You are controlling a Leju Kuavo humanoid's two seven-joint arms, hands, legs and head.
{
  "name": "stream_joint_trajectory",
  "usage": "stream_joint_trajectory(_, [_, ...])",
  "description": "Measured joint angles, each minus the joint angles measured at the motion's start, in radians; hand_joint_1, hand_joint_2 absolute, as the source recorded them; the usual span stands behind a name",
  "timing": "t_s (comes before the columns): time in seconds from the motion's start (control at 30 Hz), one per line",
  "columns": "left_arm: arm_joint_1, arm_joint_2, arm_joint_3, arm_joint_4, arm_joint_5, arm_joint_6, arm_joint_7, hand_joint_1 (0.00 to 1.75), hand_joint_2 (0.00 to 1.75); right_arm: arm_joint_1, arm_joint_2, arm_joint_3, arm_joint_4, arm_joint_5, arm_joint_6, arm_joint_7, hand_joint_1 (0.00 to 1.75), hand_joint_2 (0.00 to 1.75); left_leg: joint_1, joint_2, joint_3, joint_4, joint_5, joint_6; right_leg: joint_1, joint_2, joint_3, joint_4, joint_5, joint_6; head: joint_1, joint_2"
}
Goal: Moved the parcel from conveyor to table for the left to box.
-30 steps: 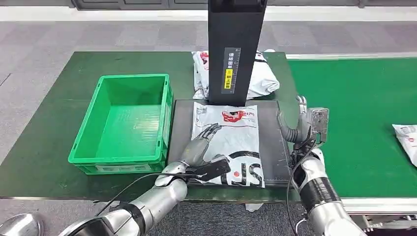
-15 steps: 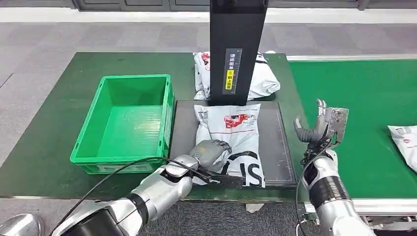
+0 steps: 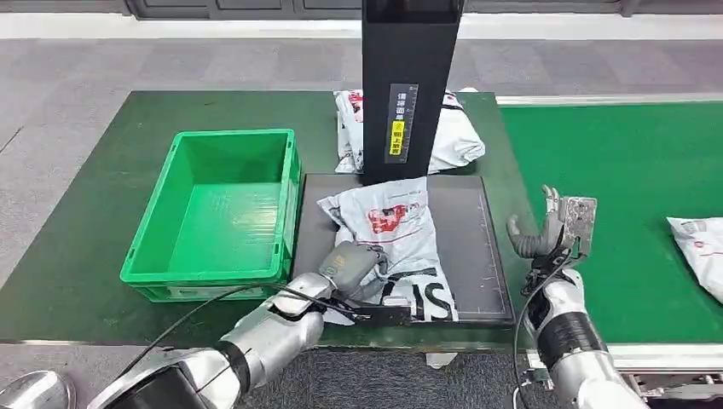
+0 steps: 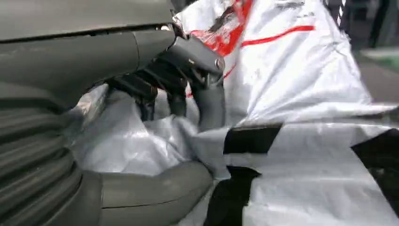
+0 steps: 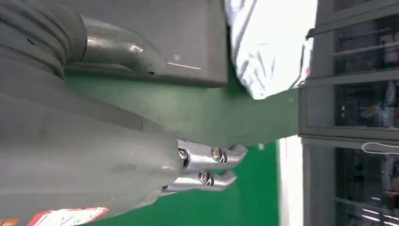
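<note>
Parcel (image 3: 394, 243) lies crumpled under left hand (image 3: 348, 266), gripped near edge.

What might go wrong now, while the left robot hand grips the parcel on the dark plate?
The left robot hand bunches only loose film of the parcel, so it may slip out when lifted. The parcel's far end lies near the black column and could catch on it on the way to the green crate.
</note>
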State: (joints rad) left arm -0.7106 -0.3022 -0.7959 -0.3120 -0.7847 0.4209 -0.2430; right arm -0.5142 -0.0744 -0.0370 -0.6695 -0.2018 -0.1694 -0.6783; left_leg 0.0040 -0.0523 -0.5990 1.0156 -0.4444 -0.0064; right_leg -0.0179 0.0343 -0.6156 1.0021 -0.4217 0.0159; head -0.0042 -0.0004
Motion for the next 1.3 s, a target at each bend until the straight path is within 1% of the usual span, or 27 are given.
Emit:
stream_joint_trajectory(0.17, [0.011,0.007,0.029,-0.003,0.002,0.032,-0.009,1.75,1.75,0.017,0.002,0.002,-0.008,-0.001,-0.002,0.0,0.0,1.75,0.0,0.0,-0.001,0.0,0.0,0.0,0.0,0.0,-0.001,0.0,0.0,0.0,0.0,0.0])
stream_joint_trajectory(0.2, [0.017,0.011,0.047,-0.004,0.011,0.062,-0.021,1.75,1.75,0.023,0.003,0.002,-0.013,-0.001,-0.003,0.002,0.0,1.75,0.0,0.0,-0.001,0.0,0.0,0.0,0.0,0.0,-0.001,0.0,0.0,0.0,0.0,0.0])
stream_joint_trajectory(0.23, [0.036,0.016,0.092,-0.018,0.029,0.189,-0.074,1.75,1.75,0.039,0.006,0.003,-0.032,-0.002,-0.006,0.013,0.0,1.75,0.0,0.0,-0.002,0.0,0.0,0.0,0.0,0.0,-0.002,0.0,0.0,0.0,0.0,0.0])
stream_joint_trajectory(0.27, [0.049,0.023,0.261,-0.124,-0.189,0.274,-0.14,1.75,1.75,0.04,0.015,0.011,-0.043,-0.011,-0.024,0.015,0.0,1.75,0.0,0.0,-0.003,0.0,0.001,0.0,0.0,0.0,-0.003,0.0,0.0,0.0,0.0,0.0])
stream_joint_trajectory(0.37, [0.049,0.014,0.485,-0.216,-0.377,0.279,-0.182,1.75,1.75,0.036,0.021,0.013,-0.043,-0.026,-0.032,0.016,0.0,1.75,0.0,0.001,-0.002,0.0,0.001,0.0,0.0,0.001,-0.003,0.001,0.0,0.0,0.0,0.0])
stream_joint_trajectory(0.43, [0.051,0.016,0.606,-0.286,-0.52,0.279,-0.164,1.75,1.75,0.042,0.022,0.013,-0.05,-0.031,-0.039,0.016,0.0,1.75,0.0,0.001,-0.003,0.0,0.001,0.0,0.0,0.002,-0.004,0.001,0.0,0.0,0.0,0.0])
stream_joint_trajectory(0.5, [0.052,0.027,0.714,-0.359,-0.645,0.279,-0.103,1.75,1.75,0.059,0.022,0.013,-0.079,-0.031,-0.047,0.019,0.0,1.75,0.0,0.001,-0.003,0.0,0.0,-0.001,0.0,0.002,-0.004,0.001,0.0,-0.001,0.0,0.0])
stream_joint_trajectory(0.57, [0.058,0.055,0.78,-0.417,-0.686,0.279,-0.004,1.75,1.75,0.086,0.022,0.013,-0.12,-0.022,-0.053,0.034,0.0,1.75,0.0,0.003,-0.002,0.0,0.0,-0.001,0.0,0.004,-0.005,0.001,0.0,-0.001,0.0,0.0])
stream_joint_trajectory(0.6, [0.061,0.067,0.8,-0.439,-0.688,0.279,0.025,1.75,1.75,0.097,0.022,0.013,-0.135,-0.021,-0.054,0.037,0.0,1.75,0.0,0.003,-0.002,0.0,0.0,-0.002,0.0,0.004,-0.005,0.002,0.0,-0.001,0.0,0.0])
stream_joint_trajectory(0.67, [0.064,0.085,0.84,-0.476,-0.689,0.279,0.044,1.75,1.75,0.113,0.022,0.013,-0.159,-0.019,-0.055,0.039,0.0,1.75,0.001,0.003,-0.002,0.0,0.0,-0.002,0.0,0.004,-0.005,0.002,-0.001,-0.002,0.0,0.0])
stream_joint_trajectory(0.87, [0.077,0.109,0.889,-0.531,-0.689,0.279,0.058,1.75,1.75,0.128,0.026,0.013,-0.198,-0.018,-0.055,0.043,0.0,1.75,0.001,0.002,-0.003,0.0,0.0,-0.002,0.0,0.003,-0.005,0.002,-0.001,-0.002,0.0,0.0])
stream_joint_trajectory(0.93, [0.077,0.126,0.882,-0.531,-0.693,0.279,0.158,1.75,1.75,0.129,0.026,0.013,-0.205,-0.018,-0.055,0.055,0.0,1.75,0.0,0.002,-0.003,0.0,0.0,-0.002,0.0,0.004,-0.005,0.002,-0.001,-0.002,0.0,0.0])
stream_joint_trajectory(1.0, [0.069,0.156,0.843,-0.517,-0.694,0.279,0.303,1.75,1.75,0.13,0.026,0.013,-0.213,-0.019,-0.05,0.068,0.0,1.75,0.0,0.003,-0.003,0.0,0.0,-0.002,0.0,0.004,-0.006,0.002,-0.001,-0.002,0.0,0.0])
stream_joint_trajectory(1.03, [0.066,0.171,0.824,-0.51,-0.694,0.279,0.333,1.75,1.75,0.13,0.026,0.013,-0.216,-0.019,-0.048,0.071,0.0,1.75,0.0,0.003,-0.003,0.0,0.0,-0.002,0.0,0.004,-0.006,0.002,-0.001,-0.002,0.0,0.0])
stream_joint_trajectory(1.1, [0.062,0.193,0.799,-0.502,-0.694,0.279,0.348,1.75,1.75,0.131,0.024,0.013,-0.219,-0.02,-0.048,0.071,0.0,1.75,0.0,0.002,-0.003,0.0,0.0,-0.002,0.0,0.003,-0.006,0.002,-0.001,-0.002,0.0,0.0])
stream_joint_trajectory(1.3, [0.061,0.223,0.757,-0.485,-0.694,0.279,0.369,1.75,1.75,0.132,0.024,0.013,-0.226,-0.02,-0.048,0.072,0.0,1.75,0.0,0.003,-0.003,0.0,0.0,-0.002,0.0,0.004,-0.006,0.002,-0.001,-0.002,0.0,0.0])
